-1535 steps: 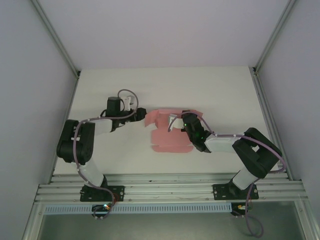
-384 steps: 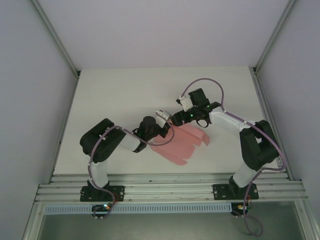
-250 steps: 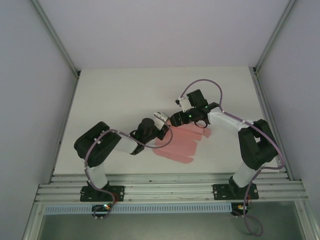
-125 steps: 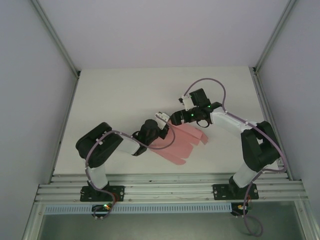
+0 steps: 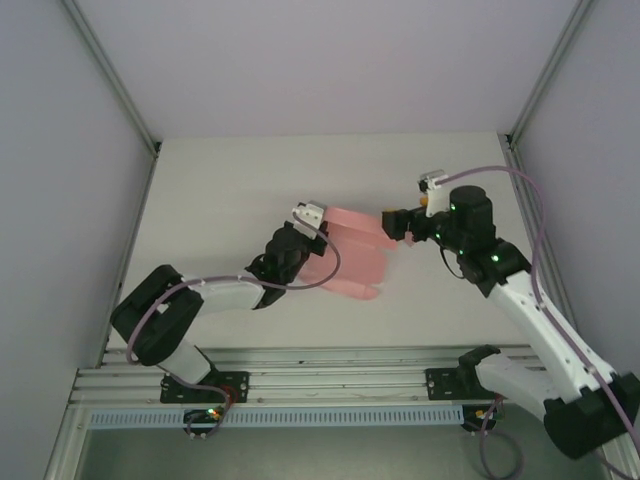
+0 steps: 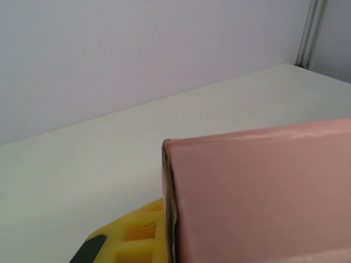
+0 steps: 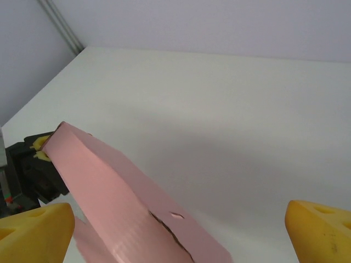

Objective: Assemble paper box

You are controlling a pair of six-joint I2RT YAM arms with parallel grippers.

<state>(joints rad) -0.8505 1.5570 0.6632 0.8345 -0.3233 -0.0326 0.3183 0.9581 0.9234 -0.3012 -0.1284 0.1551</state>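
**Left gripper clamps the pink card, right gripper stands wide open beside it**

From the top camera, the paper box (image 5: 352, 258) sits at mid-table, between the two arms. It is a pink folded piece with several flaps fanning toward the near right. The left gripper (image 5: 313, 232) reaches in from the near left and is closed on the box's far-left corner. The right gripper (image 5: 391, 222) points left, with its tip just beside the box's far-right edge; whether it touches cannot be told from above. The white table (image 5: 220, 180) lies around them.

On the left wrist camera, a pink panel fills the lower right, its dark cut edge standing upright. That edge is pressed against a yellow finger pad (image 6: 137, 236) — a firm pinch on thin card.

On the right wrist camera, two yellow fingertips (image 7: 34, 233) sit at the bottom corners (one far left, one far right), so the jaws are spread wide and grip nothing. The pink card slants between them from upper left to the bottom edge — a small tear shows along one fold. Its far end is held in the left gripper's dark, yellow-padded jaws at the left.
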